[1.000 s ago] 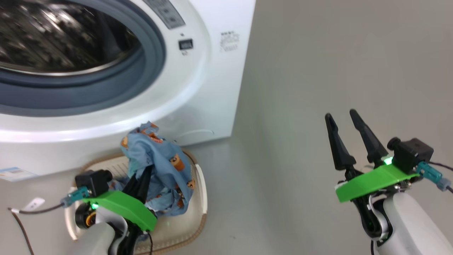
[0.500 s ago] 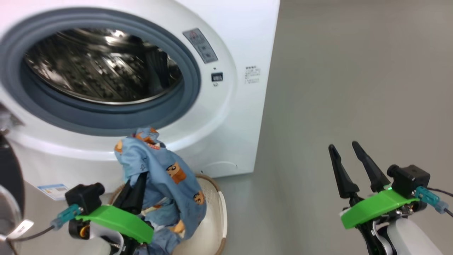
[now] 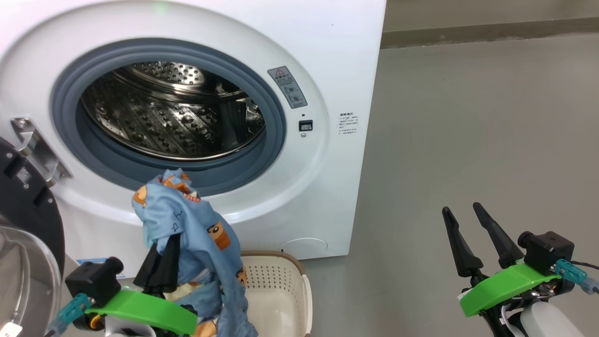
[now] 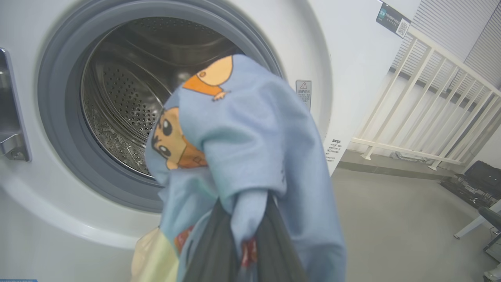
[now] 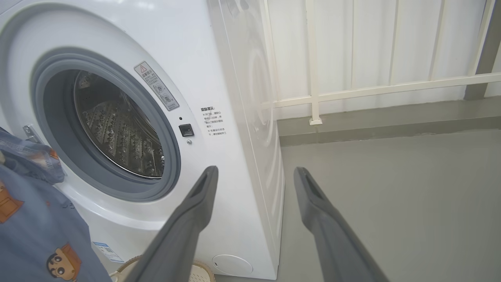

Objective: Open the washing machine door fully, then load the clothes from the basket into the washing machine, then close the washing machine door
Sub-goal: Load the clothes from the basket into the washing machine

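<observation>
The white washing machine (image 3: 327,70) stands with its round opening and steel drum (image 3: 173,117) exposed. Its black-rimmed door (image 3: 28,210) hangs swung out at the far left on a metal hinge (image 3: 35,145). My left gripper (image 3: 164,248) is shut on the light blue clothes (image 3: 187,234), which drape over its fingers (image 4: 274,246) just below the opening's lower rim and above the cream basket (image 3: 276,290). In the left wrist view the clothes (image 4: 250,137) hang in front of the drum. My right gripper (image 3: 461,209) is open and holds nothing, over the floor to the right of the machine.
Grey floor (image 3: 468,117) stretches to the right of the machine. A white railing (image 5: 372,86) and wall run behind it. The blue label sticker (image 5: 105,250) sits low on the machine front, and the basket rim (image 5: 199,272) peeks in below.
The head camera has tilted up, bringing the whole opening and the door into view. My left gripper has lifted the clothes higher out of the basket, towards the opening. The right gripper stays open.
</observation>
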